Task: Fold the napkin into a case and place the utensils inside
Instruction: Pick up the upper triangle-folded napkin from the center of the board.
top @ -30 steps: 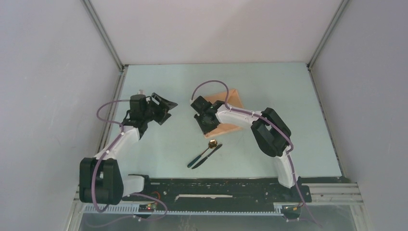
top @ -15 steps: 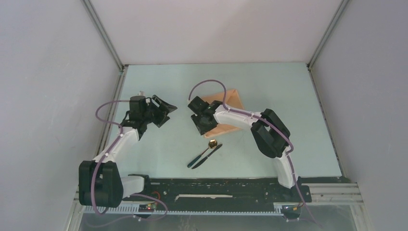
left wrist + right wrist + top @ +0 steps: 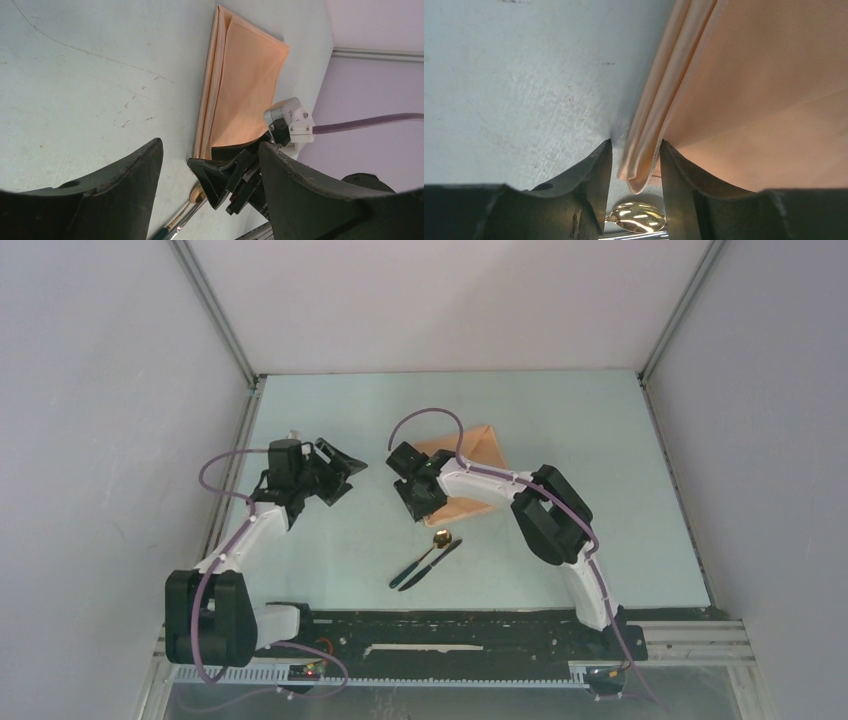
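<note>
The peach napkin lies spread in a broad, roughly square shape at mid-table, with a narrow fold along its left edge; it also shows in the left wrist view and the right wrist view. My right gripper is low at the napkin's near left corner. In its own view the right gripper is open, and the folded corner lies loosely between the jaws, with a gap on the left side. The gold-bowled spoon and a slim dark knife lie side by side just in front. My left gripper hovers open and empty to the left.
Grey walls with metal rails enclose the pale table on three sides. The dark base rail runs along the near edge. A purple cable loops above the right wrist.
The right gripper's jaws have spread apart around the napkin corner and the right arm has edged slightly left. The left arm has barely moved.
</note>
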Action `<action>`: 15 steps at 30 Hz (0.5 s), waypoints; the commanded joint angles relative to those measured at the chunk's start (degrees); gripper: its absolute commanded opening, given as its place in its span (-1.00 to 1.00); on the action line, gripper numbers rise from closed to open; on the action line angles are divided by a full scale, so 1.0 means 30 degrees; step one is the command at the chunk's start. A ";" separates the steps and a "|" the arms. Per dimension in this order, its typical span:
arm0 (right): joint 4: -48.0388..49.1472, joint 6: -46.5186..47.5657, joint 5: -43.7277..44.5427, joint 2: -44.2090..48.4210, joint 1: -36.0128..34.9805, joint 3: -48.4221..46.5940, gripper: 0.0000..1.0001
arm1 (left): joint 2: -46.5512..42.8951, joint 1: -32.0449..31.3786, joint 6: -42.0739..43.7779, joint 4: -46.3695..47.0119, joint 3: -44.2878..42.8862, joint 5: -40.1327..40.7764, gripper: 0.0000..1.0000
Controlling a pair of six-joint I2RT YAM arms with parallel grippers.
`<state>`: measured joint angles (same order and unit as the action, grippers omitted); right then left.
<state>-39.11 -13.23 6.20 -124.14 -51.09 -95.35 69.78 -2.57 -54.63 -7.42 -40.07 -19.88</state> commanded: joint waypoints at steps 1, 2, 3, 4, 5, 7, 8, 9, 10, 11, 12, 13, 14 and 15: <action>-0.0977 0.0185 0.0546 -0.0847 -0.0239 -0.0941 -0.03 | 0.0057 0.0208 0.0603 0.0334 0.0084 -0.0372 0.50; -0.1195 0.0181 0.0663 -0.0993 -0.0253 -0.1076 -0.03 | 0.0082 0.0251 0.0603 0.0335 0.0086 -0.0397 0.50; -0.1368 0.0118 0.0821 -0.1165 -0.0258 -0.1137 -0.03 | 0.0129 0.0282 0.0603 0.0338 0.0112 -0.0441 0.50; -0.1562 0.0059 0.0921 -0.1337 -0.0255 -0.1211 -0.04 | 0.0154 0.0319 0.0577 0.0339 0.0116 -0.0512 0.50; -0.1674 0.0008 0.1087 -0.1475 -0.0255 -0.1279 -0.10 | 0.0197 0.0368 0.0574 0.0357 0.0138 -0.0583 0.50; -0.2091 -0.0188 0.1875 -0.1753 -0.0354 -0.1488 -0.25 | 0.0165 0.0465 0.0603 0.0364 0.0231 -0.0669 0.50; -0.2297 -0.0247 0.2342 -0.1835 -0.0377 -0.1606 -0.33 | 0.0114 0.0522 0.0629 0.0364 0.0270 -0.0669 0.50; -0.2517 -0.0313 0.2723 -0.1937 -0.0398 -0.1793 -0.38 | 0.0053 0.0558 0.0632 0.0379 0.0311 -0.0669 0.50; -0.2746 -0.0332 0.3023 -0.2078 -0.0427 -0.2033 -0.41 | -0.0006 0.0588 0.0632 0.0366 0.0324 -0.0628 0.50; -0.2950 -0.0356 0.3339 -0.2209 -0.0456 -0.2216 -0.45 | -0.0054 0.0592 0.0636 0.0364 0.0347 -0.0598 0.50; -0.3181 -0.0363 0.3638 -0.2306 -0.0474 -0.2411 -0.51 | -0.0056 0.0618 0.0633 0.0386 0.0357 -0.0583 0.50; -0.3188 -0.0320 0.3804 -0.2329 -0.0487 -0.2571 -0.61 | -0.0031 0.0596 0.0632 0.0440 0.0373 -0.0588 0.50; -0.3079 -0.0271 0.3810 -0.2258 -0.0489 -0.2610 -0.70 | 0.0035 0.0611 0.0592 0.0494 0.0383 -0.0582 0.51; -0.2827 -0.0184 0.3712 -0.2070 -0.0467 -0.2570 -0.84 | 0.0138 0.0617 0.0561 0.0560 0.0395 -0.0621 0.51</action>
<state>-45.63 -13.65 13.19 -128.49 -52.21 -102.41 70.24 -1.19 -54.02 -7.42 -40.05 -21.15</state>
